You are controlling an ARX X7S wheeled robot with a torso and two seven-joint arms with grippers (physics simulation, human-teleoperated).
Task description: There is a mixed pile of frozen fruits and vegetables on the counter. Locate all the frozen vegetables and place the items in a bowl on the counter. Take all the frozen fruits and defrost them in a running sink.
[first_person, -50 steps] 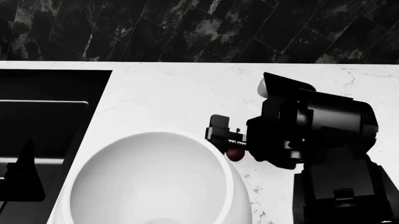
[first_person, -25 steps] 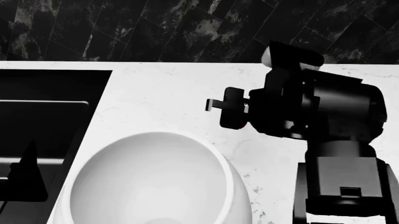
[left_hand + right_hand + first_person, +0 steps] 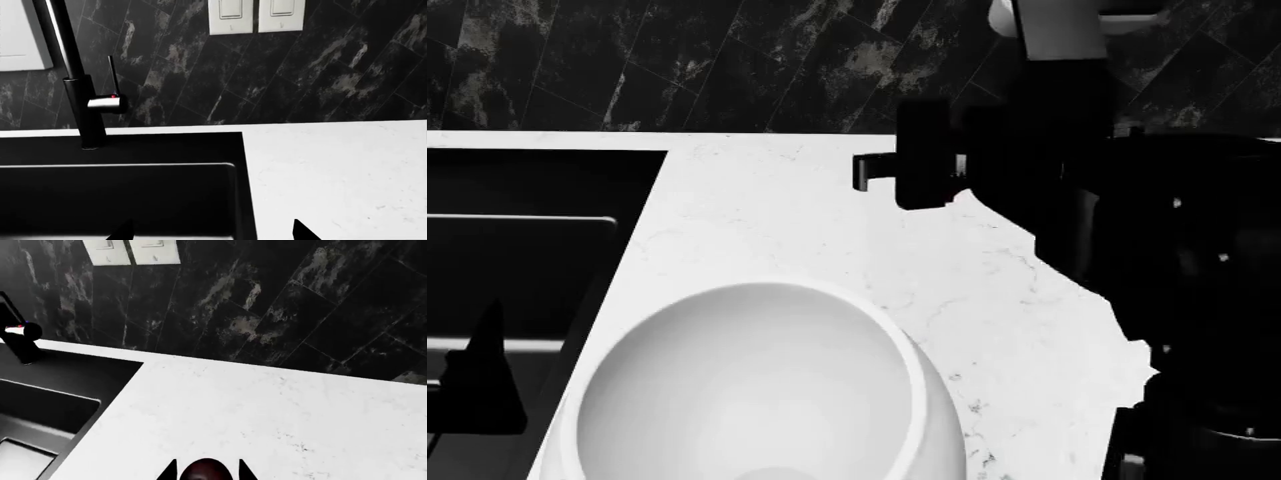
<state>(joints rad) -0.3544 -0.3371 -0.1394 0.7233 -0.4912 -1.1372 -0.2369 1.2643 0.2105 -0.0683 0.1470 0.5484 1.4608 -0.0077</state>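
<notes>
Right gripper (image 3: 206,471) clenched on what looks like the dark red cherry (image 3: 204,472), raised above the counter (image 3: 801,215), white bowl (image 3: 754,390) at counter's front edge beside the sink (image 3: 521,260), left gripper (image 3: 210,232) fingertips apart.

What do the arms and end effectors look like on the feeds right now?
The right arm is a bulky matte black housing with blocky segments and a white rounded cap at its top. Its end effector is black and blocky. Both wrist views show only black pointed fingertips.

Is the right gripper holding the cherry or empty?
Holding it. In the right wrist view a dark red cherry sits between the right gripper fingertips, raised above the counter.
</notes>
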